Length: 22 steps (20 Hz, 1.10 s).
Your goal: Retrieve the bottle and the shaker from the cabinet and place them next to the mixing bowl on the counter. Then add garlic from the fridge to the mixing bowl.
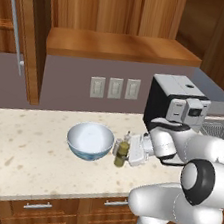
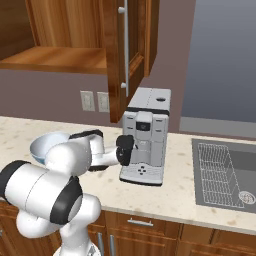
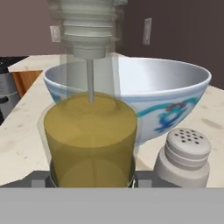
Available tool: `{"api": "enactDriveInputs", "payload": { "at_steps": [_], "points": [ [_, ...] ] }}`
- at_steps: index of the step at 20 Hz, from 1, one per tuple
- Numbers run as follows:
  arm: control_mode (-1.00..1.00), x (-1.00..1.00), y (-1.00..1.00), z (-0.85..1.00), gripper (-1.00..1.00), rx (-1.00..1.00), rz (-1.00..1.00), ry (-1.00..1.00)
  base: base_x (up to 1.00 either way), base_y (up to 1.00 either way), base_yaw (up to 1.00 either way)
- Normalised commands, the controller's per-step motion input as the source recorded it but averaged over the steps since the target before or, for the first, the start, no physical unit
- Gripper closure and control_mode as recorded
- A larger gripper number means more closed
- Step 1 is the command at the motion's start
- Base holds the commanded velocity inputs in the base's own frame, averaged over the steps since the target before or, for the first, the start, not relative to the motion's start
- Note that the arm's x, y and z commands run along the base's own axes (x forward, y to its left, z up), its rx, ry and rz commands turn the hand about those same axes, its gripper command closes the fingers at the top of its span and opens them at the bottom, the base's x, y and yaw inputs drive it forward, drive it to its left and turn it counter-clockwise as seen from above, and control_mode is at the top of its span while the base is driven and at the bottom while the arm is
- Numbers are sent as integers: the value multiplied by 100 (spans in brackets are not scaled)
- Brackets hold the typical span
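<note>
Hand view: the pincer (image 3: 89,181) grips the bottle (image 3: 90,140), standing on the counter (image 1: 23,147) just in front of the mixing bowl (image 1: 90,141), with the shaker (image 3: 183,159) close beside both.

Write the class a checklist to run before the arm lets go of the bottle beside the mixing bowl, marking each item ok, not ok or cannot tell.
1. Bottle upright: ok.
2. Bottle next to the mixing bowl: ok, just to its right in the left base view.
3. Shaker already by the bowl: ok, upright beside the bottle.
4. Bottle base resting on the counter: cannot tell, the base is hidden.
5. End effector closed on the bottle: ok, the bottle sits right against the hand.
6. Garlic in the bowl: not ok, the bowl's inside is bare.
</note>
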Motion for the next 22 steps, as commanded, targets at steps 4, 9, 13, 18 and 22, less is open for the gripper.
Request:
{"api": "enactDriveInputs", "payload": {
  "at_steps": [4,9,13,18,22],
  "points": [
    [-100,0,14,-12,100,0,-5,-3,0,0,0],
    [-100,-6,5,-9,100,0,-1,0,0,0,0],
    [-100,0,0,0,100,0,0,0,0,0,0],
    [-100,0,0,0,-100,0,0,0,0,0,0],
    [-100,0,0,0,-100,0,0,0,0,0,0]
  ]
}}
